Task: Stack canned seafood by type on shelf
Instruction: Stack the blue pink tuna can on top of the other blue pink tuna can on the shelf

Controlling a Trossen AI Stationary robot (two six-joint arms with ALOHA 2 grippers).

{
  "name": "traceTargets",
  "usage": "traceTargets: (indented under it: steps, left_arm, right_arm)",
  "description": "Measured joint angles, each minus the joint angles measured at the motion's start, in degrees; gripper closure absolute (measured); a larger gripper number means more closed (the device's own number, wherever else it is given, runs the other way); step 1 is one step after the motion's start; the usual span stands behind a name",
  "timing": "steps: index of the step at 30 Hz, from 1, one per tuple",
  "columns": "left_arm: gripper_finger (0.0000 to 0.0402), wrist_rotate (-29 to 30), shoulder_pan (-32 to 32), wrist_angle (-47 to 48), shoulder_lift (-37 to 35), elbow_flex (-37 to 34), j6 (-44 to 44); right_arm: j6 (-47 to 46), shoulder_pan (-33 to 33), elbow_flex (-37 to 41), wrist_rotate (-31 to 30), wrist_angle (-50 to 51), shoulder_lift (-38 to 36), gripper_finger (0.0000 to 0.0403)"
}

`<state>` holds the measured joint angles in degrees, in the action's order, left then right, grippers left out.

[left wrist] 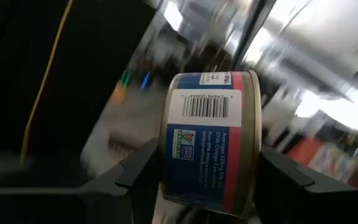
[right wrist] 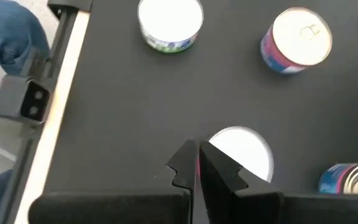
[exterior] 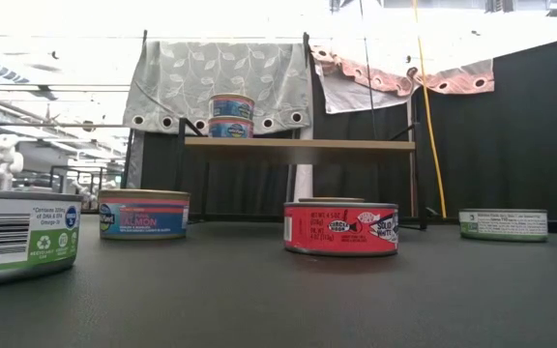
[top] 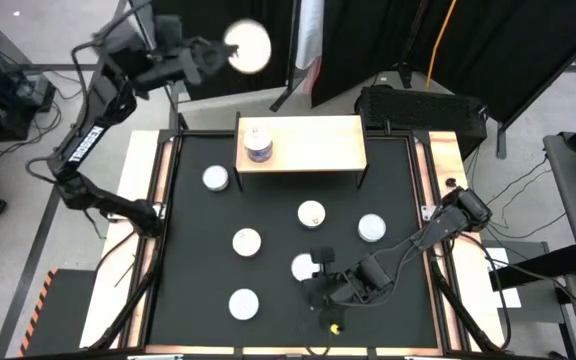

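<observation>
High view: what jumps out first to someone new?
The left gripper, raised beyond the table's far-left corner, holds a flat round blue-and-red-labelled tin clamped in its jaws. Two blue-labelled tins sit stacked on the light wood shelf. The right gripper, jaws shut, hovers low among loose silver-lidded tins at the front.

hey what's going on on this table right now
The robot is sorting seafood tins onto the small wooden shelf. The left gripper holds a blue-and-pink tin in its jaws, raised high beyond the table's far left corner. Two blue tins already sit stacked on the shelf. The right gripper rests shut, low over the mat among six loose tins.
</observation>
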<state>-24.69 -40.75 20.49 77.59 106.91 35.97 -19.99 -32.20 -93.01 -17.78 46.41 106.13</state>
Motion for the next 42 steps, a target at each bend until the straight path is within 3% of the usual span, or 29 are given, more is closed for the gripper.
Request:
traceTargets:
  steps: [5, 11, 19, 23, 28, 42]
  left_arm:
    - [0.0198, -7.6, -2.9, 15.4, 0.0, -1.0, -6.6]
    - [0.0198, -6.7, -2.8, 28.1, -0.1, -3.1, -12.9]
    - [0.0198, -7.2, -4.2, 29.6, 0.1, -12.4, -15.0]
    - [0.0198, -12.4, -5.2, 27.6, 0.1, -16.4, -16.1]
    - [0.0197, -14.9, -5.5, 26.1, 0.0, -19.5, -19.6]
    - [0.0196, -18.9, -6.8, 26.0, 3.8, -20.7, -23.3]
  right_arm:
    - [-3.4, -2.9, 0.0, 0.0, 0.6, 0.0, 0.0389]
    - [-6.3, -5.4, 0.0, -0.4, 0.5, 0.0, 0.0389]
    - [-6.1, -6.6, 0.0, -3.2, -1.3, 0.0, 0.0389]
    - [-6.1, -6.5, 0.0, -3.2, -1.3, 0.0, 0.0389]
    - [-4.4, -6.5, 0.0, -3.2, -1.3, 0.0, 0.0389]
    - [-1.6, -4.8, 0.0, -3.4, -1.5, 0.0, 0.039]
